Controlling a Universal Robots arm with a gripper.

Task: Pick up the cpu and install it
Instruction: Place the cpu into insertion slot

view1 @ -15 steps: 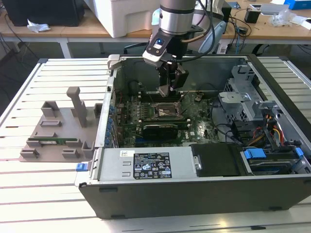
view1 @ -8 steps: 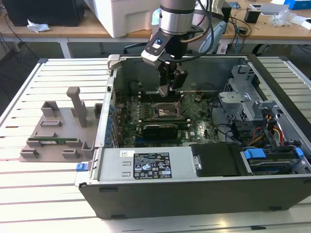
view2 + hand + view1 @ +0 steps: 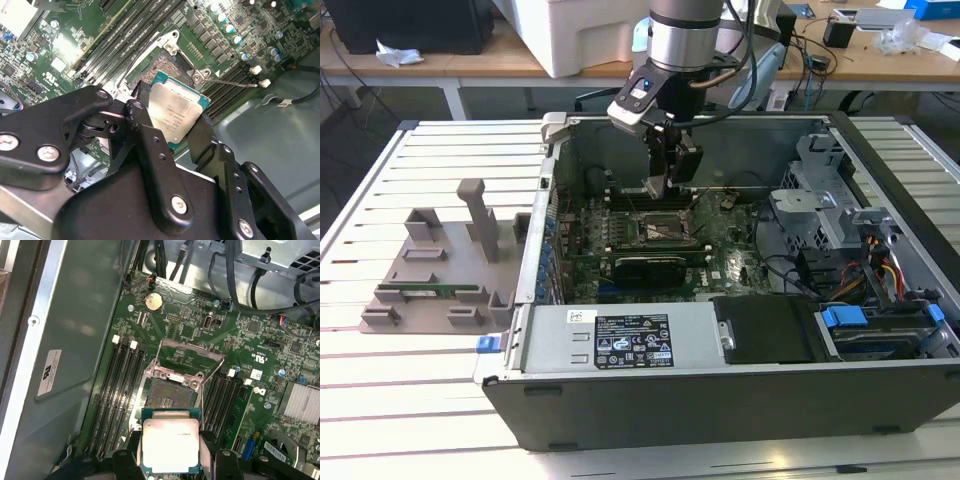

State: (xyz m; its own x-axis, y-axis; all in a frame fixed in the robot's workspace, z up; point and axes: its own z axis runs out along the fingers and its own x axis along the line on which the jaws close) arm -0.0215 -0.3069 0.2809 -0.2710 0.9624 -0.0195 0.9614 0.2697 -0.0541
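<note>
Slatted bench (image 3: 380, 350), open case (image 3: 720, 400). Fingers (image 3: 137, 112) pinch the cpu's (image 3: 175, 112) (image 3: 171, 445) opposite edges in both wrist views; the exterior view shows the gripper (image 3: 657, 186) above the socket (image 3: 660, 229).

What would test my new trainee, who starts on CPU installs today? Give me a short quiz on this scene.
1. True or false: the cpu already sits in the socket.
2. What holds the cpu? A) a hand B) the gripper C) nothing
3. Fill in: the grey tray lies to the exterior view's ___ of the computer case.

Key: 1 false; 2 B; 3 left.
</note>
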